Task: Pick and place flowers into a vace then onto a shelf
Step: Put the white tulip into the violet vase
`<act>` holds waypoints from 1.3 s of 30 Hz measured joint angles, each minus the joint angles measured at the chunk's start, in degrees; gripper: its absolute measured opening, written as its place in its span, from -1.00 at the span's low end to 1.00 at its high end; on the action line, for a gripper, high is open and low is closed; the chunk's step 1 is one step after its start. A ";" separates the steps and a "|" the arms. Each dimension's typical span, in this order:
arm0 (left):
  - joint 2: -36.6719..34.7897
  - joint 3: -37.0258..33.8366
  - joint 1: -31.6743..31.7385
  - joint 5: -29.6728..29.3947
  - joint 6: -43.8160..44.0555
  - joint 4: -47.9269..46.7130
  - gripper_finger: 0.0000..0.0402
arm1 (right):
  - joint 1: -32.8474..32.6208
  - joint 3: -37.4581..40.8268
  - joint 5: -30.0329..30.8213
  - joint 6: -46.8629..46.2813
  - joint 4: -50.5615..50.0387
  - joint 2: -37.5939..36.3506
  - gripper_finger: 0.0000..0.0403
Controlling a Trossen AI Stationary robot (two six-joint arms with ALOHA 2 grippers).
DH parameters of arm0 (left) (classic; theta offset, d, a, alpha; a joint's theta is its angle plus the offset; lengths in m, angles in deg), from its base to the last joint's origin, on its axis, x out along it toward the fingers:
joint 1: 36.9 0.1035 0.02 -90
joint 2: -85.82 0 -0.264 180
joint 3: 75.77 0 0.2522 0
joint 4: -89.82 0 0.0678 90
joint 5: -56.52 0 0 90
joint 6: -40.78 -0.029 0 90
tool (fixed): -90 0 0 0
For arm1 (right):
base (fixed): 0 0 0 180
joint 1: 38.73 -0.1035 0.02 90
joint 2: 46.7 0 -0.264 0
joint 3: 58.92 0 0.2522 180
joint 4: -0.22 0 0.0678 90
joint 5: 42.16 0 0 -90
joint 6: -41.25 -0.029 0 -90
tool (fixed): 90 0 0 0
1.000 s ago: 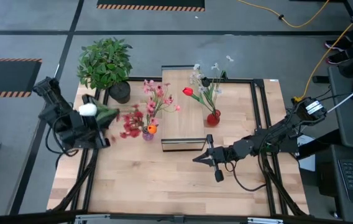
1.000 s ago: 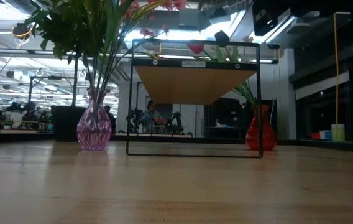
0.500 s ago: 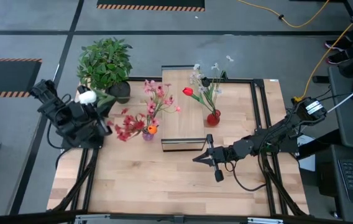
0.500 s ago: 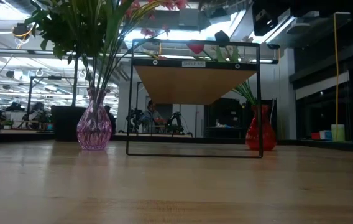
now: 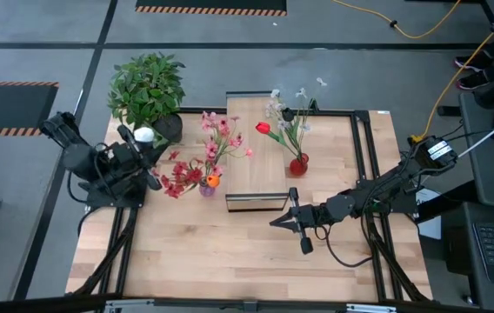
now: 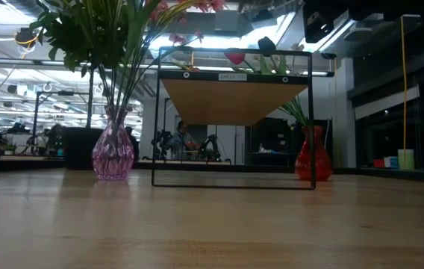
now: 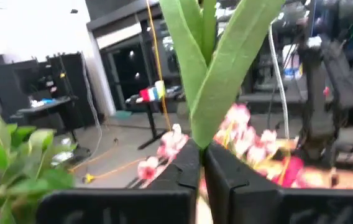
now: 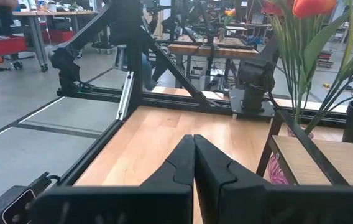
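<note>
Since half a second ago we see the left gripper (image 5: pixel 145 156) swing its white-tipped stem (image 5: pixel 143 135) back toward the potted plant (image 5: pixel 147 87). Its fingers (image 7: pixel 223 174) are clamped on the green stalk (image 7: pixel 210 68). The left arm stays at the table's left edge. The right gripper (image 5: pixel 275 221) hangs still before the shelf (image 5: pixel 251 152), fingers pressed together and empty. The red vase (image 5: pixel 298 164) stands beside the shelf.

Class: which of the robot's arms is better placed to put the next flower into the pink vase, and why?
Probably the left: its gripper is shut on a flower beside the pink vase. The right gripper is shut, empty.
</note>
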 joint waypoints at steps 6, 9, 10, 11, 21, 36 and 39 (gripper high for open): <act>-4.35 0.00 5.16 3.37 17.82 -20.47 -0.98 | 0.00 0.00 -0.02 0.00 -0.02 0.00 -0.98; -5.96 0.02 8.76 6.77 21.86 -26.01 -0.98 | 0.00 0.00 -0.02 0.00 -0.02 0.00 -0.98; -6.49 0.02 9.94 7.46 22.49 -26.97 -0.98 | 0.00 0.00 -0.02 0.00 -0.02 0.00 -0.98; -7.12 0.02 11.02 8.69 22.98 -27.87 -0.98 | -0.01 0.00 -0.03 0.00 -0.02 0.00 -0.98; -8.91 0.07 20.56 22.50 27.60 -37.88 -0.98 | 0.00 0.02 -0.04 0.00 -0.28 0.00 -0.98; -8.87 -7.21 30.43 27.91 24.94 -30.52 -0.98 | 0.00 0.02 -0.06 -0.31 -1.69 0.00 -0.98; -10.03 -11.38 31.88 32.26 20.43 -22.78 -0.98 | 0.00 0.02 -0.06 -0.97 -2.01 0.00 -0.98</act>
